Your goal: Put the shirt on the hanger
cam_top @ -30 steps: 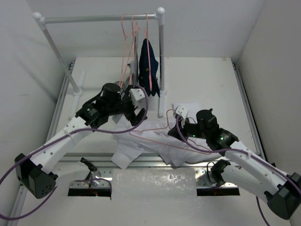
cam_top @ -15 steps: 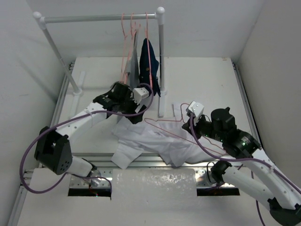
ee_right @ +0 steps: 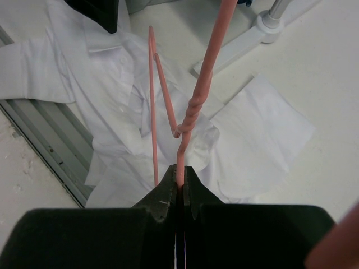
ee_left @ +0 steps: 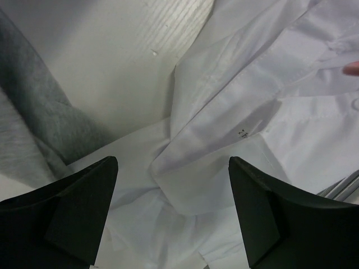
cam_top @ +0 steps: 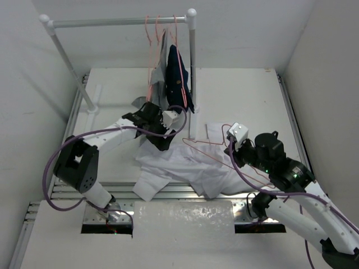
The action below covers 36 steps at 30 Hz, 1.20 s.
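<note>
Right wrist view: right gripper (ee_right: pixel 178 175) pressed together on the neck of the hanger (ee_right: pixel 193 112), pinching the pink wire just below its twist. Held up over the shirt (ee_right: pixel 106 84), with one wire shoulder angling down toward the rumpled white cloth. Just beyond, the foot of the white rail (ee_right: pixel 263 25), standing on the table (ee_right: pixel 314 73).

Left wrist view: left gripper (ee_left: pixel 171 168) spread wide, gripping nothing, poised over a seamed fold of the shirt. Touching the cloth or not: cannot tell. Off to one side, a grey garment (ee_left: pixel 33 117), right next to the shirt.

Top external view: shirt lying crumpled on the near middle of the table, between the two arms. Hanger raised over its right half, outside the cloth. Left gripper at the shirt's far left edge. Farther back, hanging from the rail, more pink hangers (cam_top: pixel 150 50) and a navy garment (cam_top: pixel 178 78).
</note>
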Each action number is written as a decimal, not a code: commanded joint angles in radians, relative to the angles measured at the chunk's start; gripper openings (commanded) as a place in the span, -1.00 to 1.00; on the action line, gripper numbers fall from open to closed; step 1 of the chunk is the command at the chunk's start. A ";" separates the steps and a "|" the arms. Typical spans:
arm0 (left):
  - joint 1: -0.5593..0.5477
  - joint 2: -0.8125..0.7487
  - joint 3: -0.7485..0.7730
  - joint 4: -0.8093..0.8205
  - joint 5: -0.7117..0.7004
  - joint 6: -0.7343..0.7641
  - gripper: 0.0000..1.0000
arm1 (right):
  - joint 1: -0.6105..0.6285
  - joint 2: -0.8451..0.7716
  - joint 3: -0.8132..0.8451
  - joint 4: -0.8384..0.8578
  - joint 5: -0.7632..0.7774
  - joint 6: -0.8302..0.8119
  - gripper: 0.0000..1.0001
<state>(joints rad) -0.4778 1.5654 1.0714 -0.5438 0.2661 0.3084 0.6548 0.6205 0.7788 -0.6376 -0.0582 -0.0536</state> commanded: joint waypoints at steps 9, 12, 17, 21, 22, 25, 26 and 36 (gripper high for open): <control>-0.013 -0.149 -0.105 0.085 0.005 0.121 0.58 | -0.003 -0.028 -0.023 0.050 0.014 -0.009 -1.00; -0.022 -0.202 -0.182 0.143 -0.022 0.169 0.59 | -0.001 -0.030 -0.021 0.049 0.012 -0.008 -1.00; -0.022 -0.153 -0.169 0.154 -0.070 0.140 0.59 | -0.001 -0.036 -0.027 0.065 -0.009 -0.006 -1.00; -0.022 -0.114 -0.150 0.189 -0.097 0.103 0.61 | -0.001 -0.038 -0.032 0.061 -0.008 -0.006 -1.00; -0.022 -0.102 -0.140 0.194 -0.113 0.087 0.62 | -0.001 -0.038 -0.033 0.064 -0.011 -0.005 -1.00; -0.007 -0.077 -0.105 0.199 -0.088 0.035 0.65 | -0.001 -0.042 -0.035 0.064 -0.012 -0.005 -1.00; 0.005 -0.065 -0.090 0.193 -0.040 0.025 0.67 | -0.001 -0.041 -0.036 0.064 -0.012 -0.006 -1.00; 0.030 0.030 -0.039 0.093 0.225 0.000 0.70 | -0.001 -0.041 -0.049 0.075 -0.032 -0.005 -1.00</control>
<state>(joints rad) -0.4610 1.5902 0.9901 -0.4381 0.3889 0.3271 0.6548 0.5812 0.7296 -0.6216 -0.0681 -0.0536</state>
